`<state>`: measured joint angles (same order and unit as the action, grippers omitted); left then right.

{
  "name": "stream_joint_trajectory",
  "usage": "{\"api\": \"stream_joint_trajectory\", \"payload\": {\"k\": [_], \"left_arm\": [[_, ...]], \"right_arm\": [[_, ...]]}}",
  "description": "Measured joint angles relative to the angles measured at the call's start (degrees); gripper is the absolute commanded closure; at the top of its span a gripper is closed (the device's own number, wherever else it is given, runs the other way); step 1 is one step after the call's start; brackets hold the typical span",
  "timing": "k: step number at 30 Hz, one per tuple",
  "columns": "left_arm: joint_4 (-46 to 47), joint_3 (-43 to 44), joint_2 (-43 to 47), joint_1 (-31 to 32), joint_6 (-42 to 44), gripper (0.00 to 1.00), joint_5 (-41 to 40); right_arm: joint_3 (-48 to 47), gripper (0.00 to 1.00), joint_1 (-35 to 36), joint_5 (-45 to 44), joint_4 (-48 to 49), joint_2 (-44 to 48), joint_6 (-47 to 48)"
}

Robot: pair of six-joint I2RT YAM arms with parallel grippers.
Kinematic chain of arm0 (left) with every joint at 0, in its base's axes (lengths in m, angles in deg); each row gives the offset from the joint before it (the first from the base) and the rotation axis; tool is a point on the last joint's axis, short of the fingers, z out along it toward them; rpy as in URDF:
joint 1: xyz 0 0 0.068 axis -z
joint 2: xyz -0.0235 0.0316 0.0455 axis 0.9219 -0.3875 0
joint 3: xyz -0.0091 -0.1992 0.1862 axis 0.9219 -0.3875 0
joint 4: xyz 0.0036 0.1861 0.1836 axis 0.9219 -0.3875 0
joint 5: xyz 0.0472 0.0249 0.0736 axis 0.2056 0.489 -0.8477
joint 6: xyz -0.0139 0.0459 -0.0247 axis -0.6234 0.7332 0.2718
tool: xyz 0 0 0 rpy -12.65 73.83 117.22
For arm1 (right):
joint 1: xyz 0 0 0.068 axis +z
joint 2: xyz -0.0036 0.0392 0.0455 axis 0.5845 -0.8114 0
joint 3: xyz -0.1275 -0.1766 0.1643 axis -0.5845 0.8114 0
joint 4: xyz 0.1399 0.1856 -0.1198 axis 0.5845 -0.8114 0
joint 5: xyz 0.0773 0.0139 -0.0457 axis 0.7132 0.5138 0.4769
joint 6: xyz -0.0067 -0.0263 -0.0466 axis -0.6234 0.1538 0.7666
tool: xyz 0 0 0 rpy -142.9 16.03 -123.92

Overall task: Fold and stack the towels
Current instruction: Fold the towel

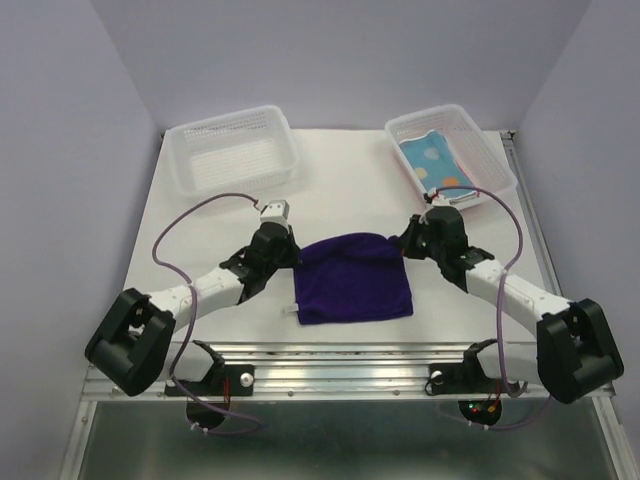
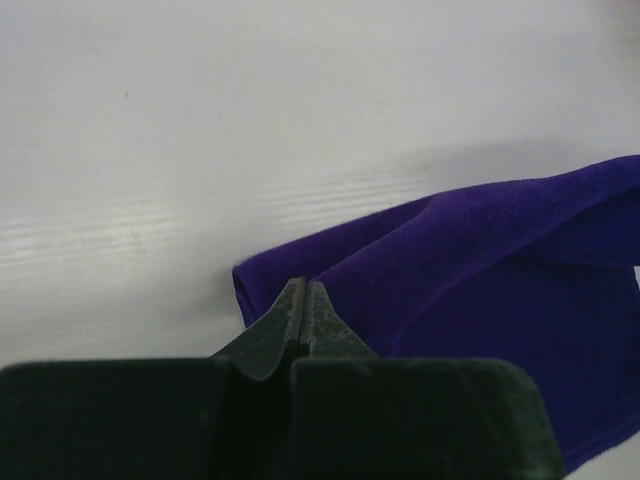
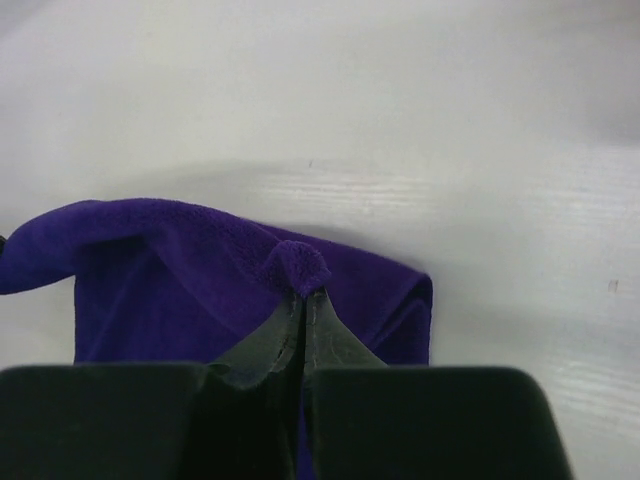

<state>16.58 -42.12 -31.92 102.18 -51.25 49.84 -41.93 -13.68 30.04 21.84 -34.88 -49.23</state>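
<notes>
so the dark purple towel (image 1: 354,278) is lying on the bench (image 1: 340,200) with its far edge held up. The left tool (image 2: 304,287) is pinched tight on its far-left corner. The right tool (image 3: 304,293) is clamped on the far-right corner, with a little nub of cloth poking past the tips. Behind the towel to the right, a white basket (image 1: 500,165) holds the blue spotted towel (image 1: 436,156). A second basket (image 1: 180,165) sits behind-left.

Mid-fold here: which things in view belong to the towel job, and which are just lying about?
Job:
purple towel, pinched by left gripper and right gripper
spotted blue towel, in the right basket

Lying about:
left basket
right basket itself
</notes>
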Motion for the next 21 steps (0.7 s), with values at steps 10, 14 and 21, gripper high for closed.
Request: {"api": "stream_joint_trajectory", "payload": {"k": [10,14,21], "left_arm": [[1.9,-17.2,21.2,11.3,-10.6,1.0,0.1],[1.3,-22.1,26.8,13.5,-15.1,1.0,0.4],[0.2,-23.0,31.1,14.2,-18.6,1.0,1.7]], "right_arm": [[12.3,0.99,0.0,6.3,-5.4,20.3,-5.5],[15.4,0.99,0.0,7.0,-8.7,23.8,-6.4],[18.6,0.99,0.0,7.0,-13.3,30.0,-8.0]]}}
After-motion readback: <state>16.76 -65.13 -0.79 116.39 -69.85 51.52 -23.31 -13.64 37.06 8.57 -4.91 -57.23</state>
